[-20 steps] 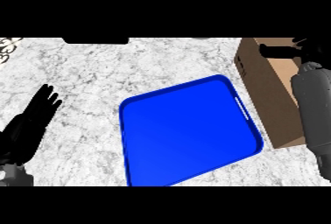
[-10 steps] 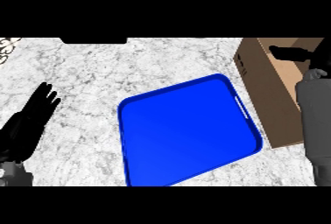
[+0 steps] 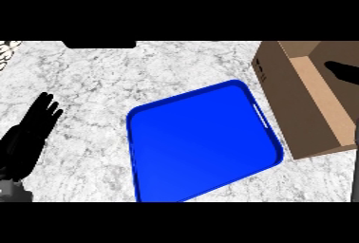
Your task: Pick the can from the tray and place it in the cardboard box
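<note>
On the white marble table (image 3: 175,71), the left hand (image 3: 32,130) rests open, fingers straight. One blue rectangular plastic tray (image 3: 200,149) lies mid-table. One brown cardboard box (image 3: 294,102) stands rightward; right hand (image 3: 344,71) above it, grip unclear. The can is hidden.

The bench (image 3: 175,71) has a white marble top with lots of thin grey lines running through it. It fills nearly the whole view. The light on it is bright and even. A dark shape (image 3: 99,44) sits at its far edge. Something white with dark marks (image 3: 5,51) peeks in at the top left corner.
</note>
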`<act>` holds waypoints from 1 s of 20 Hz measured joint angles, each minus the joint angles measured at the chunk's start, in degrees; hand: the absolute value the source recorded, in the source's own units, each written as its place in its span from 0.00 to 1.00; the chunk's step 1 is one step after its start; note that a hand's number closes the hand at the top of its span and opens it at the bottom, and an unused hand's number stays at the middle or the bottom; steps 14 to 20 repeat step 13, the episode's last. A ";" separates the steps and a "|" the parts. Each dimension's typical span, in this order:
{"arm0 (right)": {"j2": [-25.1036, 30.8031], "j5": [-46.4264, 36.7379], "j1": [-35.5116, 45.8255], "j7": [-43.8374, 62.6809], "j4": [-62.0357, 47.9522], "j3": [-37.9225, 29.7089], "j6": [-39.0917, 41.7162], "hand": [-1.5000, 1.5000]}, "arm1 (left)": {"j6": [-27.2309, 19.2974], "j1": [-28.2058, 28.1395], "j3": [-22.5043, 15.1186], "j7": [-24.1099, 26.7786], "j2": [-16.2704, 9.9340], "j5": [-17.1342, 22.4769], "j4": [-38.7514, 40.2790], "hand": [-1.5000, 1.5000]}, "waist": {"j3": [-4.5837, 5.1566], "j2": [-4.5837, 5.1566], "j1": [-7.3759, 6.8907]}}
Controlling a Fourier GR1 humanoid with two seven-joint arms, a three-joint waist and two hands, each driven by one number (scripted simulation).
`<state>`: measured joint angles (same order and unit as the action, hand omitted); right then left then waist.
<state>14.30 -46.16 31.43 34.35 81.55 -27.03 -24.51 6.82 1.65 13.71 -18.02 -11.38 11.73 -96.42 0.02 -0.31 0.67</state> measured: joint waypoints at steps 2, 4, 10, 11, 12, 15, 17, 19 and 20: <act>0.48 3.13 -3.93 -0.53 4.58 -1.34 1.26 0.00 | 0.13 0.06 0.00 0.35 0.11 -0.03 0.33 0.50 | 0.00 0.02 0.06; 1.16 7.27 -7.94 -1.86 8.79 -3.08 3.04 0.00 | 0.11 0.46 0.37 0.64 -0.05 0.01 0.92 0.50 | -0.01 0.04 0.16; 3.80 15.57 -16.26 -3.35 17.10 -6.13 8.34 0.00 | 0.86 0.03 0.22 1.69 0.17 -0.34 1.61 0.50 | -0.01 0.16 -0.25; 4.03 16.73 -17.57 -3.41 18.44 -6.52 9.19 0.00 | 1.55 -0.44 0.59 2.18 -0.14 -0.04 1.78 0.50 | -0.01 0.18 -0.29; 3.73 17.49 -19.05 -3.73 19.65 -6.67 9.52 0.00 | 1.95 -0.99 0.97 1.94 -0.39 0.40 1.22 0.50 | 0.00 0.18 -0.35; 3.88 18.24 -20.25 -3.54 21.12 -6.93 10.23 0.00 | 1.78 0.13 1.16 1.76 -0.61 0.39 2.11 0.50 | -0.02 0.20 -0.33; 3.88 18.24 -20.25 -3.54 21.12 -6.93 10.23 0.00 | 1.78 0.13 1.16 1.76 -0.61 0.39 2.11 0.50 | -0.02 0.20 -0.33; 3.88 18.24 -20.25 -3.54 21.12 -6.93 10.23 0.00 | 1.78 0.13 1.16 1.76 -0.61 0.39 2.11 0.50 | -0.02 0.20 -0.33; 3.88 18.24 -20.25 -3.54 21.12 -6.93 10.23 0.00 | 1.78 0.13 1.16 1.76 -0.61 0.39 2.11 0.50 | -0.02 0.20 -0.33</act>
